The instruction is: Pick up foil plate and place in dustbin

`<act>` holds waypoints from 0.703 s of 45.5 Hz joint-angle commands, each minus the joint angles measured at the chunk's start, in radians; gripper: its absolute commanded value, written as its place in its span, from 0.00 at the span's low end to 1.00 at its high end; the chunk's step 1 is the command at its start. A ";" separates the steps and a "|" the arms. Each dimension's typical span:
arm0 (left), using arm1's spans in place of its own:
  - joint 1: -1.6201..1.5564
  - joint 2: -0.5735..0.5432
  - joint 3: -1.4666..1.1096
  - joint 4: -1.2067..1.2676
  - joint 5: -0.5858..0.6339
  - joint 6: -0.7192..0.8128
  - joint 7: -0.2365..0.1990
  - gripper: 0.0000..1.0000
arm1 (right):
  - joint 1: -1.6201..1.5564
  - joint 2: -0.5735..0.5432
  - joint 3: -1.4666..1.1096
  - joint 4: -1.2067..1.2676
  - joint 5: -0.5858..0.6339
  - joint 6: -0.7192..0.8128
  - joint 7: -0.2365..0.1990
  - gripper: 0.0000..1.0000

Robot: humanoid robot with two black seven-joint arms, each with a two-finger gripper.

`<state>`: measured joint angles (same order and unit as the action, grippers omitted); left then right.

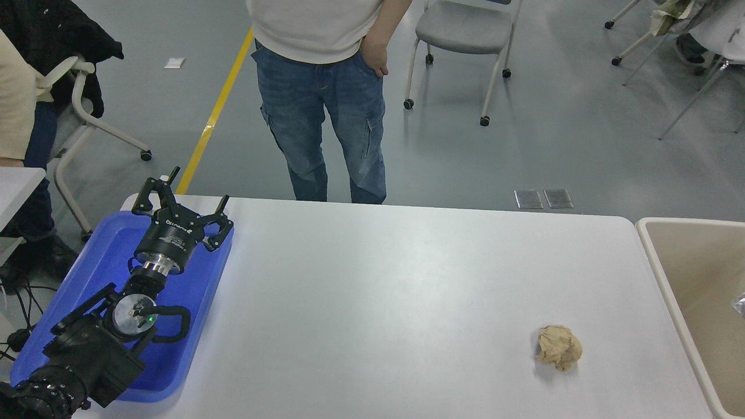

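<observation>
The beige dustbin stands at the table's right end, cut off by the picture edge. A small shiny silver bit shows inside it at the right edge; it looks like part of the foil plate, the rest out of view. My left gripper is open and empty, parked over the far end of the blue tray at the lower left. My right arm is out of view.
A crumpled tan paper ball lies on the white table near the front right. A person in jeans stands at the far edge. Another person is at the left edge. Chairs stand on the floor behind.
</observation>
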<state>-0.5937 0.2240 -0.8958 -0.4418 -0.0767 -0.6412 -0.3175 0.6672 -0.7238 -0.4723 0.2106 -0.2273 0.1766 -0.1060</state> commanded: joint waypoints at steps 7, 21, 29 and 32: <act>0.000 0.000 0.000 0.000 0.000 0.000 0.000 1.00 | -0.074 0.086 0.021 -0.063 0.000 -0.137 0.000 0.00; 0.000 0.000 0.000 0.000 0.000 0.000 0.000 1.00 | -0.077 0.106 0.021 -0.060 0.000 -0.322 0.003 0.96; 0.000 0.000 0.000 0.000 0.000 0.000 0.000 1.00 | -0.069 0.104 0.021 -0.057 0.000 -0.328 0.002 0.99; 0.000 0.000 0.000 0.000 0.000 0.000 0.000 1.00 | -0.061 0.106 0.023 -0.045 0.000 -0.327 0.002 0.99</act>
<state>-0.5936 0.2240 -0.8958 -0.4418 -0.0767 -0.6412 -0.3175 0.5950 -0.6269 -0.4529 0.1520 -0.2282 -0.1115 -0.1039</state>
